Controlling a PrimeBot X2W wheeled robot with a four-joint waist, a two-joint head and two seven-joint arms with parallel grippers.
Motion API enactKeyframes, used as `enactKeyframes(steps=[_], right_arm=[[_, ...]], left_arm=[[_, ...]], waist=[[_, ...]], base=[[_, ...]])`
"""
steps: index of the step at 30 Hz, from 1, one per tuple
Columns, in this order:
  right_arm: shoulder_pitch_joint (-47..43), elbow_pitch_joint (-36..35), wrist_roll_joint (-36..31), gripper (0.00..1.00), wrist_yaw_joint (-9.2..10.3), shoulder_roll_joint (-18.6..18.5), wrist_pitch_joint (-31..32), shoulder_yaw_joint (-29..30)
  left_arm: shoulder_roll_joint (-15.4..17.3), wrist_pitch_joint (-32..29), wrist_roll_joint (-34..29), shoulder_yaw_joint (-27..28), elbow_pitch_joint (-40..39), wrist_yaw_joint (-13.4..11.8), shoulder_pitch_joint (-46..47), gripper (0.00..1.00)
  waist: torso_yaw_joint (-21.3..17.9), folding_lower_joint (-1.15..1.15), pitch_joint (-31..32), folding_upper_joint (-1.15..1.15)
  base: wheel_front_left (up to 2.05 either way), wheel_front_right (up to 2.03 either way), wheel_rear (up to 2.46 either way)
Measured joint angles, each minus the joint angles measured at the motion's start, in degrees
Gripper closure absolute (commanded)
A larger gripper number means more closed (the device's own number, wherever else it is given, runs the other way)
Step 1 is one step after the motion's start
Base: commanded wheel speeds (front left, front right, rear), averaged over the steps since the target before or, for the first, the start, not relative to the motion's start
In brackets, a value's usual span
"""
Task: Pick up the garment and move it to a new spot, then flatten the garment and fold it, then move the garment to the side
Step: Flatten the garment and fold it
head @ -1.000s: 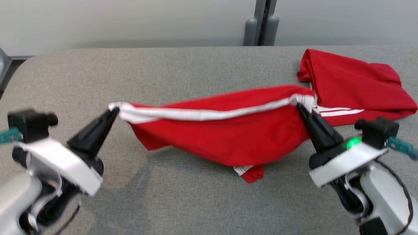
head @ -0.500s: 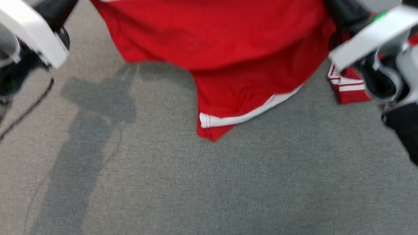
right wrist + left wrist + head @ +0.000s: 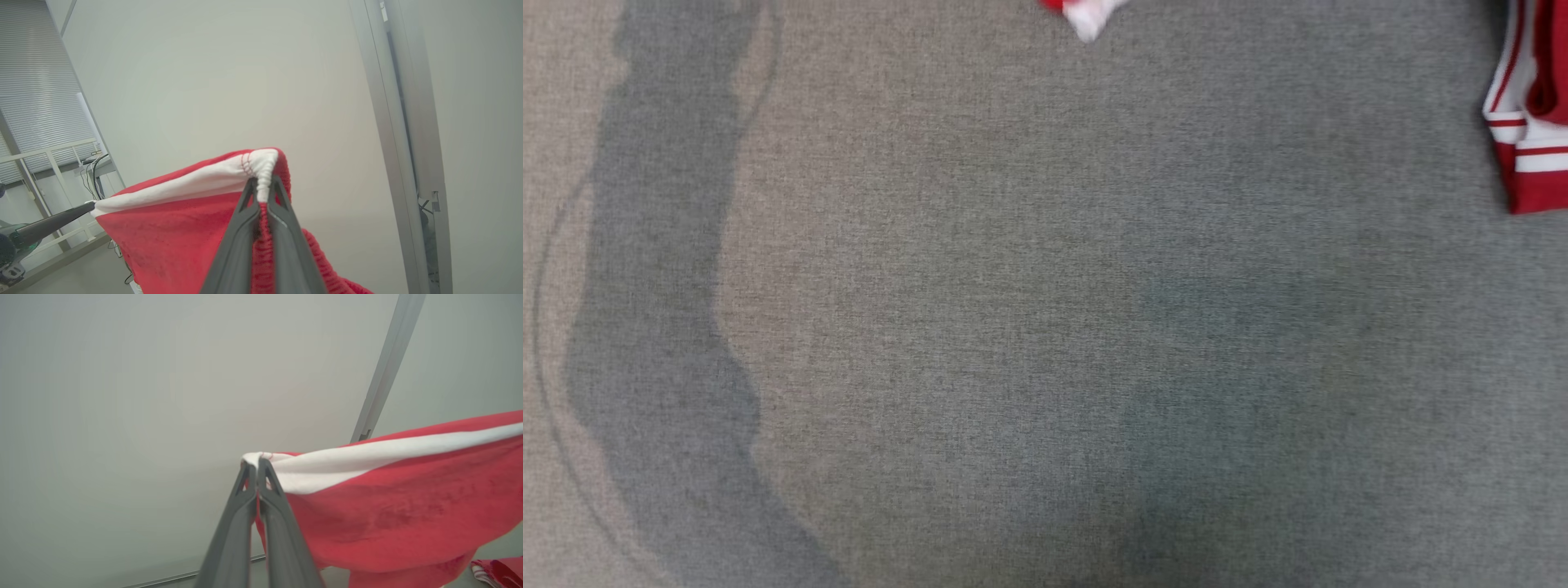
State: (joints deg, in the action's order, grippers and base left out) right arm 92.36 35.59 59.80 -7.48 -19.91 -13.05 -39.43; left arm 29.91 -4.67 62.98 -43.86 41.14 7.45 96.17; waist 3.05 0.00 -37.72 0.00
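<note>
The garment (image 3: pixel 388 506) is red cloth with a white band, lifted in the air and stretched between both arms. My left gripper (image 3: pixel 256 465) is shut on one end of the white band. My right gripper (image 3: pixel 263 183) is shut on the gathered other end (image 3: pixel 261 163), and the left gripper (image 3: pixel 88 207) shows at the far left of the right wrist view. In the head view only a small red and white tip of the garment (image 3: pixel 1086 15) hangs at the top edge above the grey table (image 3: pixel 1013 327).
A second red piece with white stripes (image 3: pixel 1531 122) lies at the right edge of the head view. Arm shadows fall across the grey cloth-covered table. Behind the garment are a pale wall and a grey upright post (image 3: pixel 384 371).
Both grippers have raised the garment up and out of the head view. The head camera has tilted down onto the table.
</note>
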Motion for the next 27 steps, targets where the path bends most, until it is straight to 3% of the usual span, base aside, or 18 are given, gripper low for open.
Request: enactKeyframes(steps=[4, 11, 19, 27], right_arm=[[4.3, 1.6, 0.0, 1.0, 0.0, 0.6, -1.7, 1.6], [5.2, -2.4, -5.4, 1.0, -0.01, 2.9, -1.9, 11.5], [-4.9, -4.5, -5.4, 1.0, 0.0, 2.2, -1.9, 5.5], [-17.8, -6.9, -1.5, 1.0, 0.0, -0.8, -2.0, -1.1]], left_arm=[[-0.7, 4.5, -0.7, -0.5, 2.2, 0.1, 4.5, 1.0], [-1.7, 7.7, 1.2, -2.4, 3.3, 0.1, 8.5, 1.0], [0.0, 3.3, 5.7, -11.3, -1.6, 0.0, 1.5, 1.0], [5.8, -2.2, 12.0, -18.4, -8.9, 0.0, -8.4, 1.0]], waist=[[1.3, 0.0, -1.3, 0.0], [2.7, 0.0, -2.4, 0.0], [3.3, 0.0, -0.7, 0.0], [3.0, 0.0, 4.3, 0.0]], base=[[0.0, 0.0, 0.0], [0.0, 0.0, 0.0], [0.0, 0.0, 0.0], [0.0, 0.0, 0.0]])
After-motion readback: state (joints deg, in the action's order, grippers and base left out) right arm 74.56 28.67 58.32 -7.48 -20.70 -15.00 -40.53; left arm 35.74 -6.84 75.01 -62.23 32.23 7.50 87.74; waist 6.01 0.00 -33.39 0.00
